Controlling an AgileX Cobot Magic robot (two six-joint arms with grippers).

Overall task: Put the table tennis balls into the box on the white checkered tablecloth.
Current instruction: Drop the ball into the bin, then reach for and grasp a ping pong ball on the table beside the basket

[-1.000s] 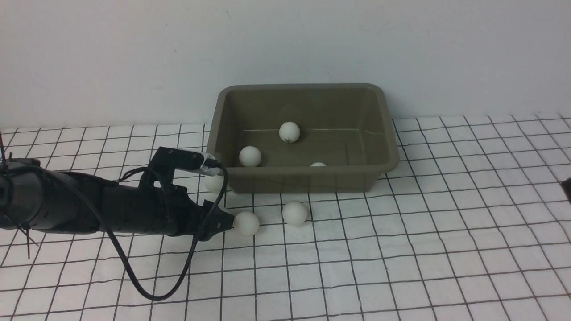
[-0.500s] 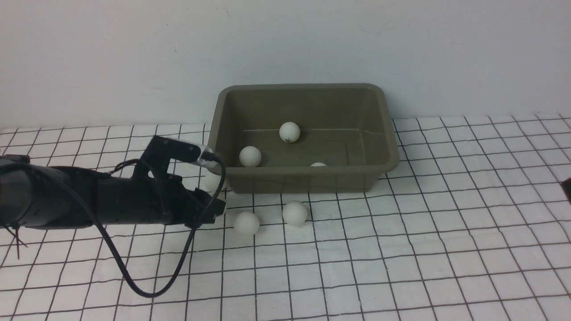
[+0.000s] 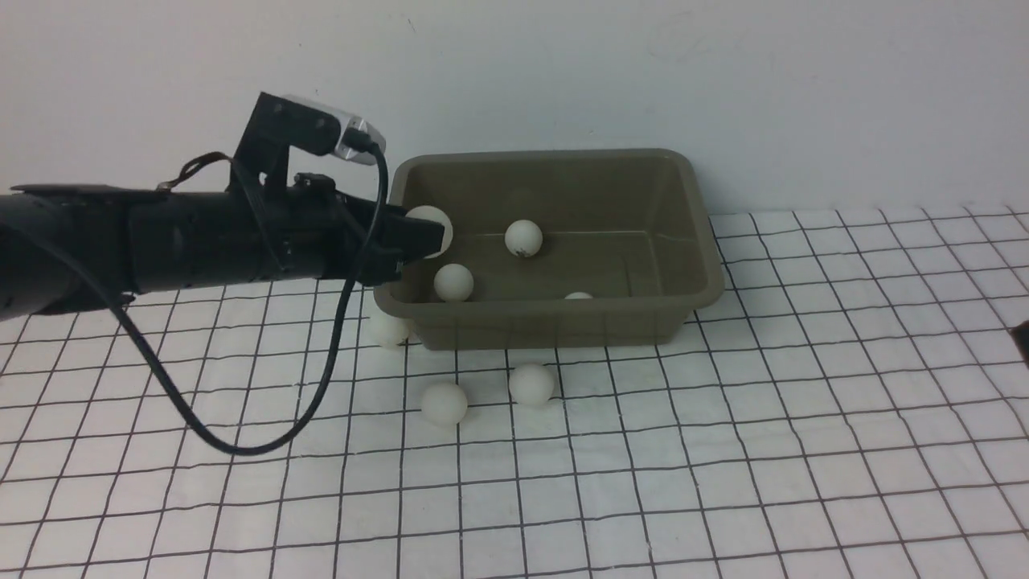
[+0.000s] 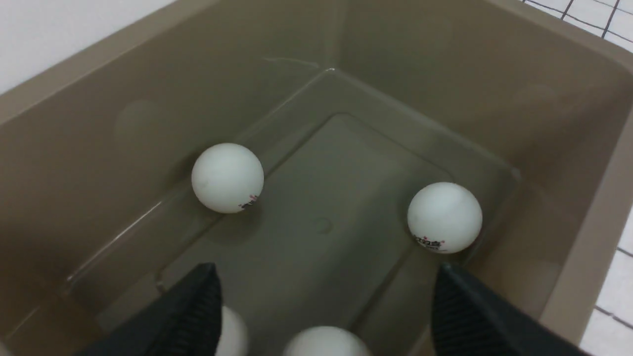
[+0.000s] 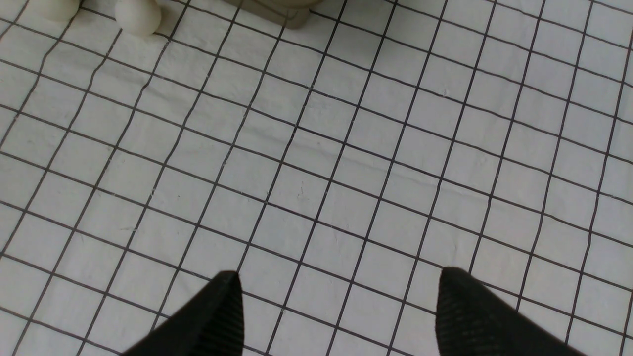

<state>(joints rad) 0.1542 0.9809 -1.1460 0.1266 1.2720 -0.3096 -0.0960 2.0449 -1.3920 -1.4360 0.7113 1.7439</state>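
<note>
Now the left tool hangs over the left end of the box, jaws spread wide. One ball sits between them, seemingly loose and about to drop. The right tool, also spread and empty, hovers over the white checkered tablecloth, apart from the box. Three table tennis balls already lie inside the box. Three more balls wait on the cloth just in front of it, so I judge the task roughly half done.

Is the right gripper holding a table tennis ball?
No, the right gripper stands open, with only the white checkered tablecloth showing between its jaws.
</note>
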